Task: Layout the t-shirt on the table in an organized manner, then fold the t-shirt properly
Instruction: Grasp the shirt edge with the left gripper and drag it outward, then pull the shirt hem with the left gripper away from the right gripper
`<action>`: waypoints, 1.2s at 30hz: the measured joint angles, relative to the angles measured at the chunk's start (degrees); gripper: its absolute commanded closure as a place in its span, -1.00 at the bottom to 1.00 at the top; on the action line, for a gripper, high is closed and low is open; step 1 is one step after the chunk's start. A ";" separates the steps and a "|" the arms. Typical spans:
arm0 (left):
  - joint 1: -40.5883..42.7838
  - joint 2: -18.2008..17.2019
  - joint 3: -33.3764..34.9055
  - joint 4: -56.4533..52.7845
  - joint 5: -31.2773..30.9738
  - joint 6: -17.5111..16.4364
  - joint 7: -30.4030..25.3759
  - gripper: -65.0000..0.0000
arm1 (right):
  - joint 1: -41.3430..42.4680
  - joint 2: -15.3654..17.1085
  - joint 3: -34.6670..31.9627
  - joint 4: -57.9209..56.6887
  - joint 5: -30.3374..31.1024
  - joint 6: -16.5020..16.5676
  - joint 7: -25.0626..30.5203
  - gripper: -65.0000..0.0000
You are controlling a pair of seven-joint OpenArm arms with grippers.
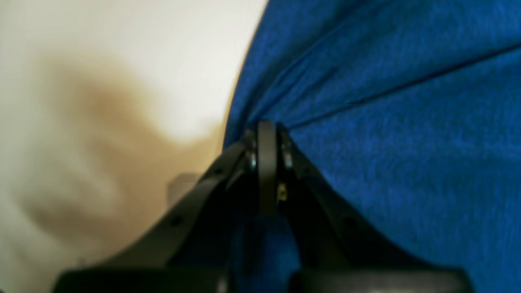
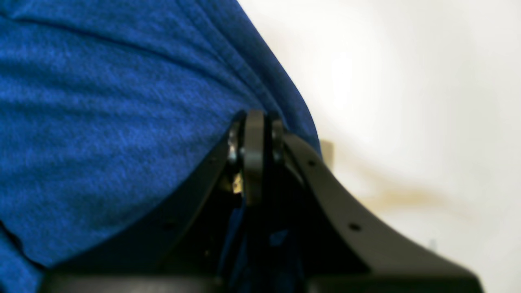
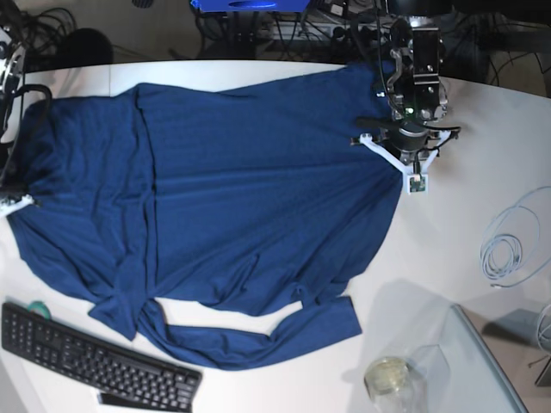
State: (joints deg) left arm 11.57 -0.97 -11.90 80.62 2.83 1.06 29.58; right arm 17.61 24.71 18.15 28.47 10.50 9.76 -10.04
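Note:
The dark blue t-shirt (image 3: 250, 198) lies spread wide over the white table (image 3: 482, 129), its long sleeves bunched along the near edge. My left gripper (image 1: 266, 130) is shut on the t-shirt (image 1: 386, 122) at its edge, with folds radiating from the pinch. In the base view this left gripper (image 3: 398, 148) sits at the shirt's right side. My right gripper (image 2: 254, 120) is likewise shut on the edge of the t-shirt (image 2: 114, 101), at the shirt's far left in the base view, where the right gripper (image 3: 13, 185) is mostly cut off by the frame.
A black keyboard (image 3: 95, 357) lies at the near left, close to the sleeves. A glass jar (image 3: 389, 379) and a clear panel (image 3: 482, 361) stand at the near right. A coiled pale cable (image 3: 508, 245) rests at the right. Dark cables (image 3: 258, 30) run behind the table.

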 measured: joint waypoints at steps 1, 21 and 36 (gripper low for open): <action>0.76 0.22 -0.02 1.53 0.09 0.00 0.22 1.00 | -0.96 0.00 0.00 1.40 -0.20 0.00 -0.44 0.94; -36.68 3.37 18.78 -27.93 0.17 0.13 -1.29 0.27 | -14.43 -4.00 -0.42 29.86 -0.17 -0.35 -6.93 0.94; -55.95 6.14 18.69 -69.96 0.15 0.35 -21.81 -0.06 | -14.34 -4.02 -0.44 31.58 -0.17 0.04 -7.08 0.94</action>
State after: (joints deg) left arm -44.38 5.17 6.79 10.66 2.98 1.41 7.77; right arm 3.27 20.69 17.72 60.05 10.33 9.80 -17.12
